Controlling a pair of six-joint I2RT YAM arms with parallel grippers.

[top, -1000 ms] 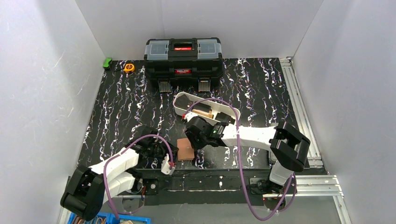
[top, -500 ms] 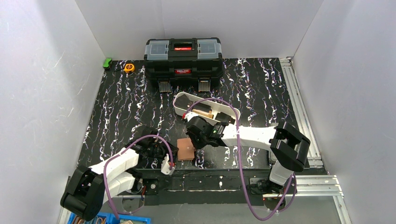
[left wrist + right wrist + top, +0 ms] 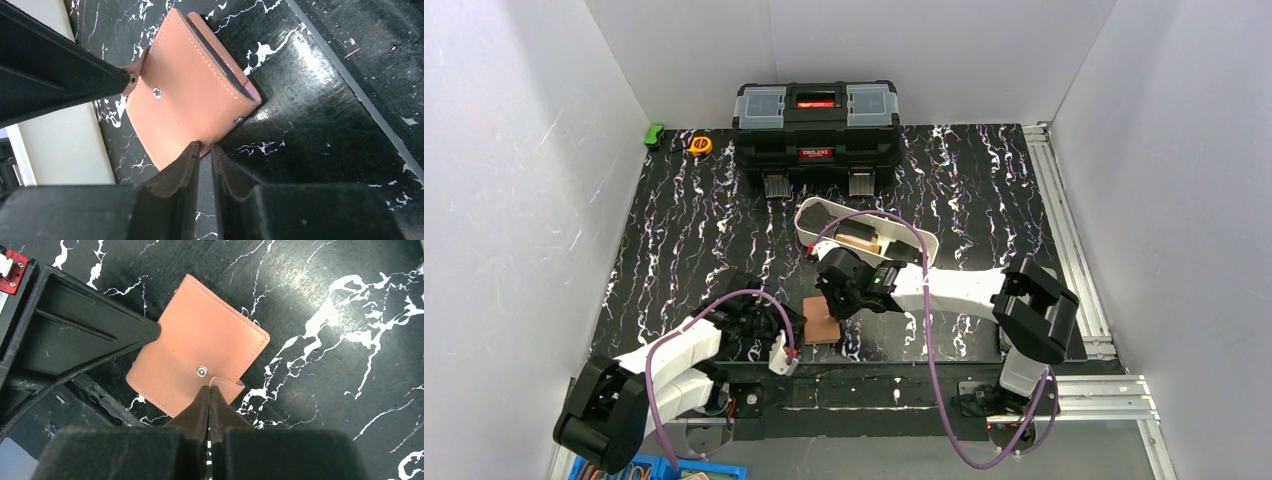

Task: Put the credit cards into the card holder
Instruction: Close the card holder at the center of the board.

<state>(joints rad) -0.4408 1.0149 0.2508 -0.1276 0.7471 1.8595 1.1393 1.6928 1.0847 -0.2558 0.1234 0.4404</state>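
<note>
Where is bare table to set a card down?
Free: left side, between tape measure and left arm; right rear, between toolbox and aluminium rail. Crowded: near centre, where the left gripper and right gripper meet at the card holder beside the white tray.

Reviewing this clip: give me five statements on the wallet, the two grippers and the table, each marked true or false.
1. The right gripper is shut on the card holder's snap tab. True.
2. The card holder lies inside the white tray. False: it lies on the black marbled table, on the near side of the tray.
3. The snap tab is fastened over its stud. False: the stud is bare and the tab is off it.
4. The left gripper hovers by the toolbox. False: its fingertips are at the card holder's edge.
5. A yellow tape measure lies left of the toolbox. True.
</note>
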